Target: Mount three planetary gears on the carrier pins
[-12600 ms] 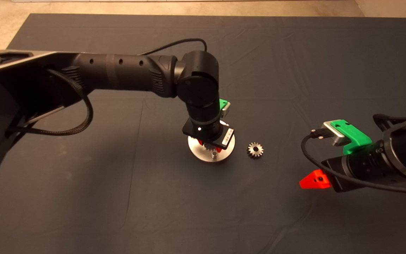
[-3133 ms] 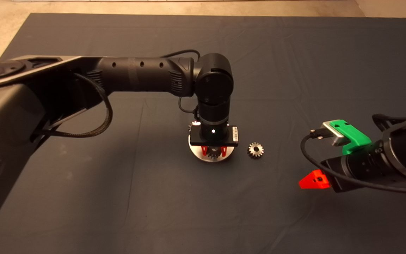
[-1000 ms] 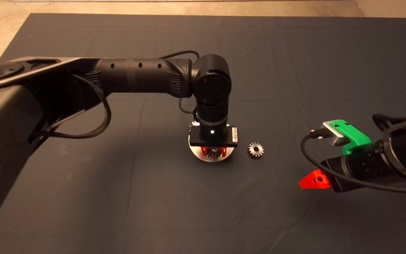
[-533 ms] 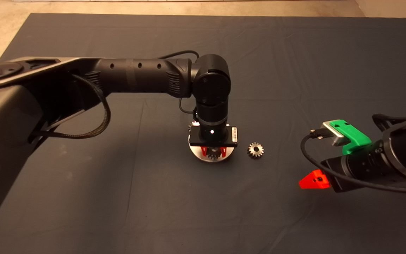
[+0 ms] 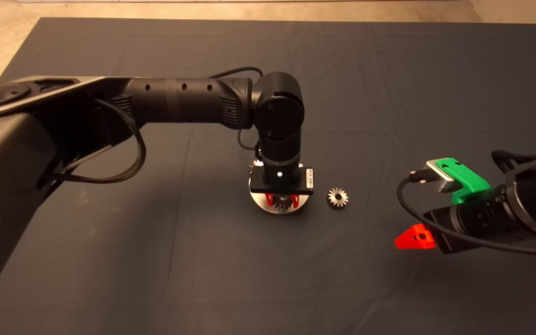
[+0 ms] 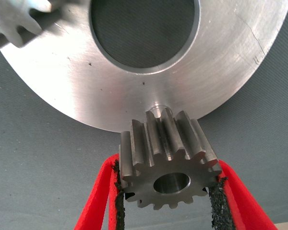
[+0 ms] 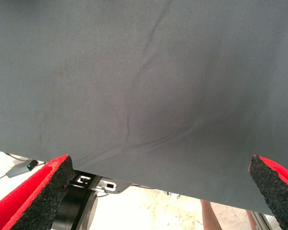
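Reaching in from the mat's (image 5: 86, 260) left edge, the left gripper (image 6: 169, 191) hovers at mid-mat pinching a planetary gear (image 6: 169, 163) between its pads, just over the near rim of the carrier disc (image 6: 221, 62); a second gear (image 6: 12, 21) sits at the disc's far side. No writing is readable on the white label (image 5: 309, 177) on the wrist. A third gear (image 5: 337, 197) lies just right of the disc with bare mat all round, and the right gripper (image 7: 158, 191) waits near the right edge, fingers spread wide.

Two black arms, ribbed joints, small round holes along left forearm. Braided black cable (image 5: 123, 153) looped beneath. White barcode label (image 5: 309, 177) beside left gripper (image 5: 283, 200). Right gripper (image 5: 412, 238): red finger with screw hole, green bracket (image 5: 464, 179), silver plate behind. Black pads (image 7: 43, 196) coarse, grainy.
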Robot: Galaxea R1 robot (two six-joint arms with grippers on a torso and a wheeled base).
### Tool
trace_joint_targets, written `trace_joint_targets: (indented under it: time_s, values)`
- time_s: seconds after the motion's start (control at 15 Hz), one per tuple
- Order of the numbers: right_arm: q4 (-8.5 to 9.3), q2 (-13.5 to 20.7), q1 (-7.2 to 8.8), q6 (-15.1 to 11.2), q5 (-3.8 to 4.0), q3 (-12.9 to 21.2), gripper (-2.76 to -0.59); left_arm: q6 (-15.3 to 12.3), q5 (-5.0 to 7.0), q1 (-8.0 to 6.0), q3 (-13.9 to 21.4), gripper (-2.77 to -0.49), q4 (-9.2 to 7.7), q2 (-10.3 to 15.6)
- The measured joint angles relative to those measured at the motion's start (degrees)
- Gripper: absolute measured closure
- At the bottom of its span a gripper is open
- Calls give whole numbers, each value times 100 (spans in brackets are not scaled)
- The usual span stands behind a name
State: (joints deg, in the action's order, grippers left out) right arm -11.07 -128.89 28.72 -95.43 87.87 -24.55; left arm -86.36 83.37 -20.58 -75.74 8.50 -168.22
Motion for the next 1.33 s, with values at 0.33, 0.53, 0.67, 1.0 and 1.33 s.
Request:
trace_joint_targets:
  time_s: [0.33, 0.53, 0.67, 1.0, 1.33]
  values:
    - [0, 0, 2, 0, -2, 0, -275, 0, -41, 112, 35, -87, 14, -2]
    - [0, 0, 2, 0, -2, 0, -275, 4, -41, 118, 38, -87, 23, 2]
    - [0, 0, 2, 0, -2, 0, -275, 6, -41, 118, 38, -87, 23, 0]
    - [0, 1, 2, 0, 0, 0, -275, 119, -29, 104, 28, -87, 18, -2]
    - [0, 0, 2, 0, 0, 0, -275, 385, 65, 101, -40, -87, -23, -9]
